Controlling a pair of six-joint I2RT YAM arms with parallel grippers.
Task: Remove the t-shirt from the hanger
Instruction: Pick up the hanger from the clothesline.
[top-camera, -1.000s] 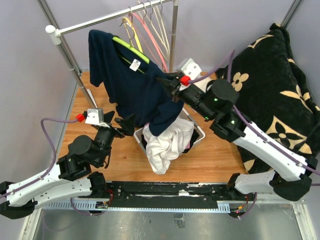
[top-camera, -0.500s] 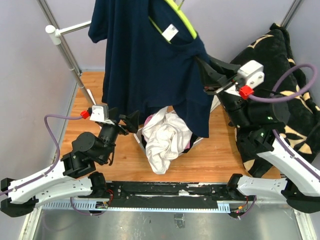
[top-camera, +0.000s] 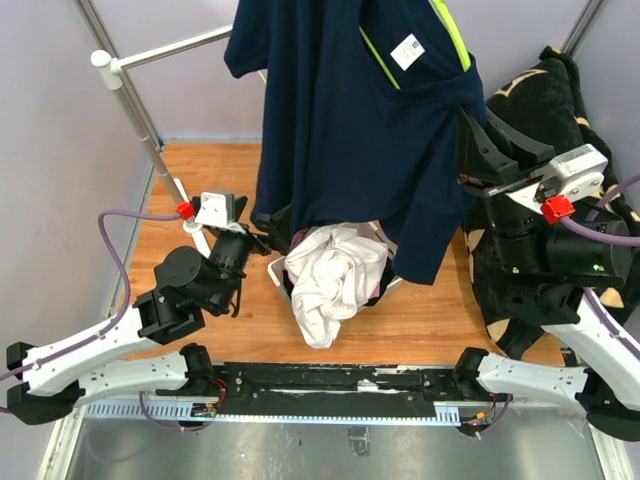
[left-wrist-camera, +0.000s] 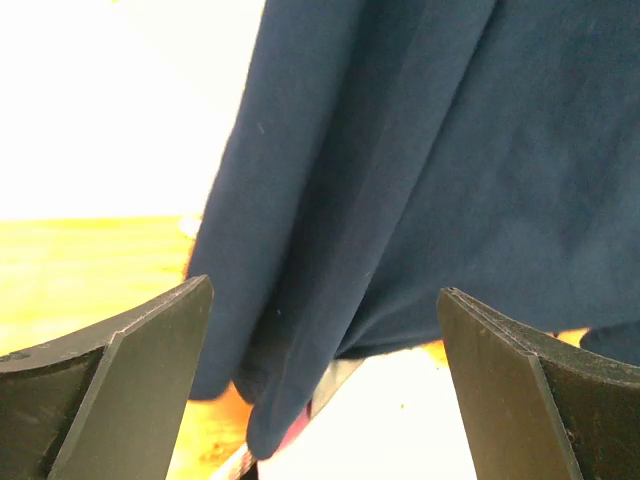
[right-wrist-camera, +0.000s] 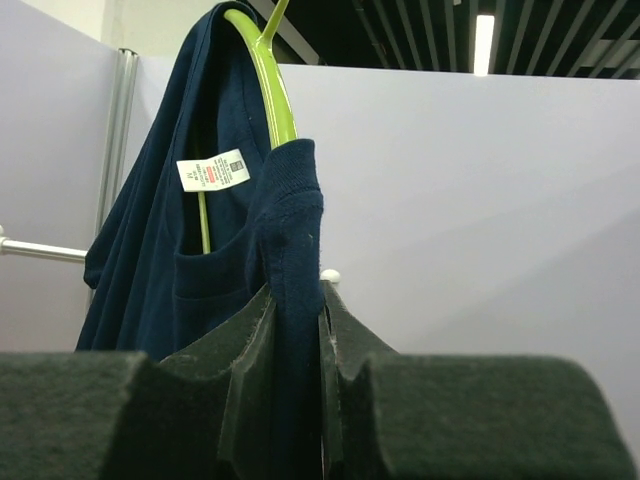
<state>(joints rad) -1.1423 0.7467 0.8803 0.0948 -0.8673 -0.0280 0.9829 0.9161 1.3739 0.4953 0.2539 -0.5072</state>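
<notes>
Lifting the t-shirt (top-camera: 340, 130) and green hanger (top-camera: 452, 35) higher, toward the table's (top-camera: 420, 320) right edge, the right end effector (top-camera: 475, 130) stayed clamped on its shoulder. The left end effector (left-wrist-camera: 325, 290) gaped empty by the hem, so stripping could likely begin.

The t-shirt (top-camera: 350, 130) is seen in dark navy blue, with a white label (top-camera: 407, 50). The hanger (right-wrist-camera: 262, 70) is coloured lime green. The blanket (top-camera: 560, 110) is patterned black with beige flowers. The desk (top-camera: 190, 170) is brown wood.

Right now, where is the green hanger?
The green hanger is at the top of the overhead view, right of centre, inside the navy t-shirt neck. The right gripper pinches the shirt's shoulder just below it.
</notes>
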